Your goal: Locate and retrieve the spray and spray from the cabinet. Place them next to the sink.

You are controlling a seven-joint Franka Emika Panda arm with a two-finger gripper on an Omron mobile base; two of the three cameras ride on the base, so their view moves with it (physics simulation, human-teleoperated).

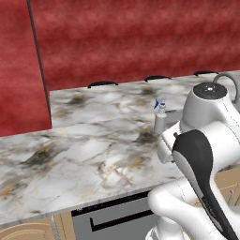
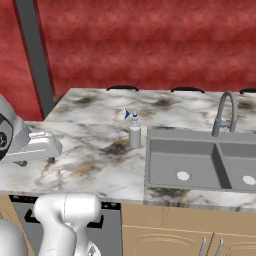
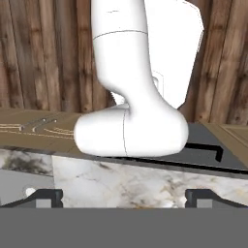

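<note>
A pale-grey spray (image 2: 134, 132) bottle with a slim white, blue-tipped nozzle stands upright on the marble counter (image 2: 95, 160). It is just left of the sink (image 2: 148, 150) rim. The left base view has the same spray (image 1: 160, 118) partly behind my white arm. In the hand view my gripper (image 3: 124, 197) is open, its two dark fingertips (image 3: 48, 196) far apart with nothing between them. It hangs over the counter's front edge, looking back at my own body. The cabinet is in view.
A curved grey faucet (image 2: 222, 112) rises behind the double-basin sink. A red wall with a dark post (image 2: 35, 60) runs along the back, with dark stool tops (image 1: 102, 84) behind the counter. A grey dishwasher front (image 1: 112, 218) sits below the counter edge.
</note>
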